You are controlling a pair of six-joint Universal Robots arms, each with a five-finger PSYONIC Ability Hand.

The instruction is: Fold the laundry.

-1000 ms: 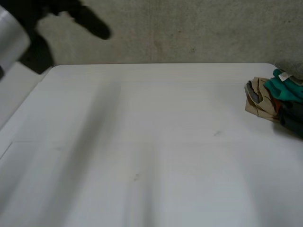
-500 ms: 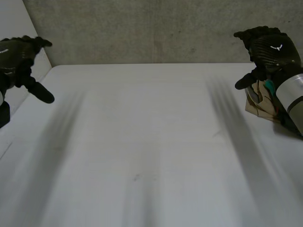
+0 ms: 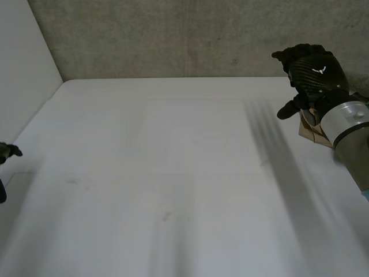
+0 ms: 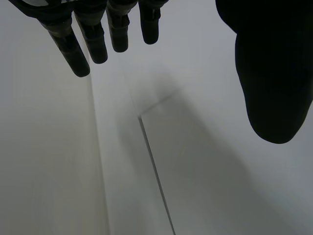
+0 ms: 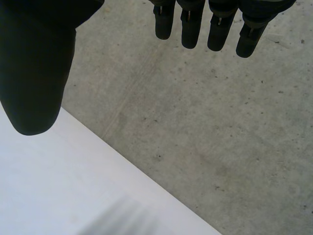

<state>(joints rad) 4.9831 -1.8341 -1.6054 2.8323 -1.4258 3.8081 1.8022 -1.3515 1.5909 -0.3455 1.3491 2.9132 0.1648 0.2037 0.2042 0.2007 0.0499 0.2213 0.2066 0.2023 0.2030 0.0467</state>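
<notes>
A pile of crumpled tan, teal and dark cloths lies at the far right side of the white worktop (image 3: 173,173), partly hidden behind the right hand's wrist. Two hands are in view.

The right hand (image 3: 311,72) is raised over that far right corner, with its back towards the head camera and its thumb pointing down towards the pile. It does not touch the pile. In its wrist view the right hand (image 5: 34,73) has straight fingers (image 5: 188,29) well apart from the thumb and holds nothing. The worktop's far edge and the concrete wall (image 3: 173,34) lie beyond it.

The left hand (image 3: 7,151) is at the worktop's left edge, well apart from the pile. In its wrist view the left hand (image 4: 274,73) is spread wide with straight fingers (image 4: 93,44), holding nothing over the white surface.
</notes>
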